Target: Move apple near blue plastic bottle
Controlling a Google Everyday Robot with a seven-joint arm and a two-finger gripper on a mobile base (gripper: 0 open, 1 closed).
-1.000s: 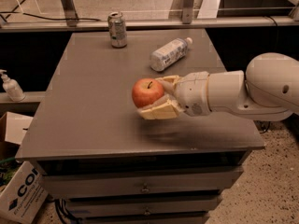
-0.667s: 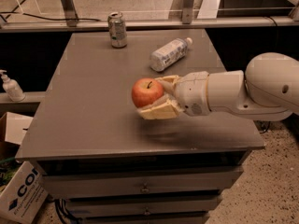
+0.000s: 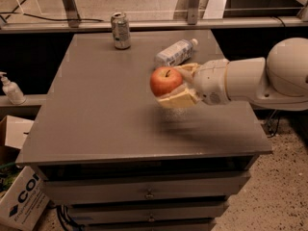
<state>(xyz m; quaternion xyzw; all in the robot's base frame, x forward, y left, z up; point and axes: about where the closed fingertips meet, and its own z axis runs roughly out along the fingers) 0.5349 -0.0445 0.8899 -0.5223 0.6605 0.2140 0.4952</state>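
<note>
My gripper (image 3: 177, 85) reaches in from the right and is shut on the apple (image 3: 165, 81), a round red-orange fruit with a dark stem, held above the grey table (image 3: 106, 109). The blue plastic bottle (image 3: 174, 53) lies on its side on the table just behind the apple, cap pointing to the right rear. The apple is a short way in front of the bottle and not touching it.
A silver drink can (image 3: 121, 31) stands at the table's rear centre. A white pump bottle (image 3: 10, 89) stands on a ledge at the left. A cardboard box (image 3: 19, 201) sits on the floor at lower left. Drawers run below the table's front edge.
The gripper with the apple has moved toward the rear right, closer to the bottle.
</note>
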